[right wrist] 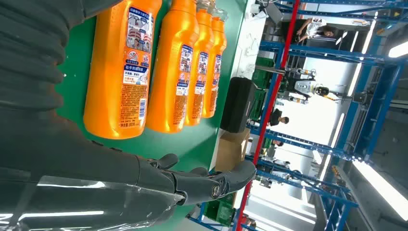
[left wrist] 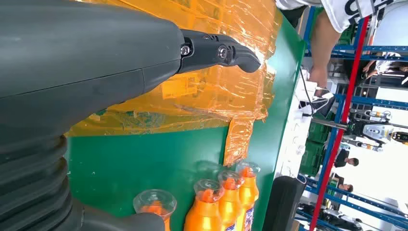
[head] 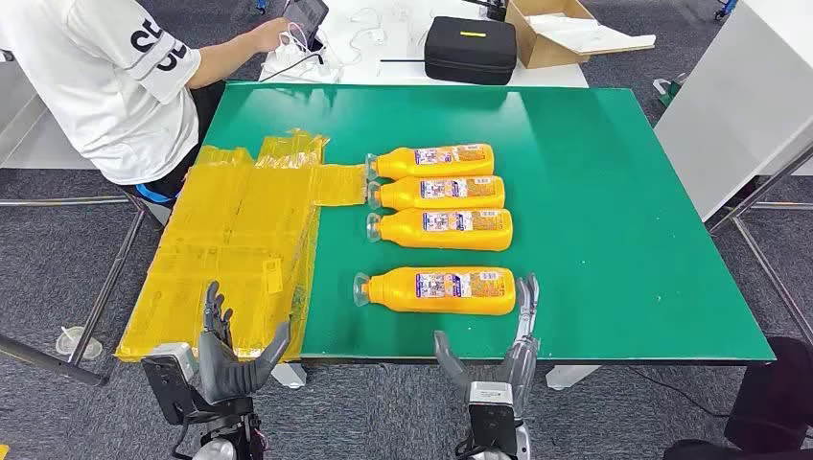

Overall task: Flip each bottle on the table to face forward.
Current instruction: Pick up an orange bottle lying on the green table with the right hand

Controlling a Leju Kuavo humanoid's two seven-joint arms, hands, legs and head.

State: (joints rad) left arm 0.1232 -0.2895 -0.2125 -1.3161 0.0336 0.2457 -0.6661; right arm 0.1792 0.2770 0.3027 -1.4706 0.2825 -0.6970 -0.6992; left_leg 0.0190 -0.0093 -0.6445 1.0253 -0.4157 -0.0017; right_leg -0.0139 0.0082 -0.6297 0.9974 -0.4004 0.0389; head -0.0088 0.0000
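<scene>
So four orange bottles are lying on their sides on the green table (head: pixel 623 192), caps all pointing toward 9 o'clock, labels up. Three sit bunched in a tight stack toward 12 o'clock: the far bottle (head: pixel 431 160), the second bottle (head: pixel 438 192) and the third bottle (head: pixel 443 228), each just about touching the next. The near bottle (head: pixel 439 290) lies apart from them, closest to the table's front edge, which I'd guess is deliberate: it gives the hands room to get around it without bumping the others.

The right hand (head: pixel 508 350) is at the table's 6 o'clock edge, fingers spread and holding nothing, one long finger reaching up just beside the base end of the near bottle. Hard to say if it's actually touching. The left hand (head: pixel 235 350) hangs off toward 7 o'clock, also spread wide and empty, over the front edge of the crinkly yellow plastic sheet (head: pixel 240 240) that covers the 9 o'clock side of the table.

My read: the right hand is lined up at the bottle's base so it can roll or turn it, with the left waiting clear of the cap end.

A person in a white shirt (head: pixel 96 77) sits at the 11 o'clock corner, and a black case (head: pixel 470 50) and a cardboard box (head: pixel 556 34) sit past the far edge.
</scene>
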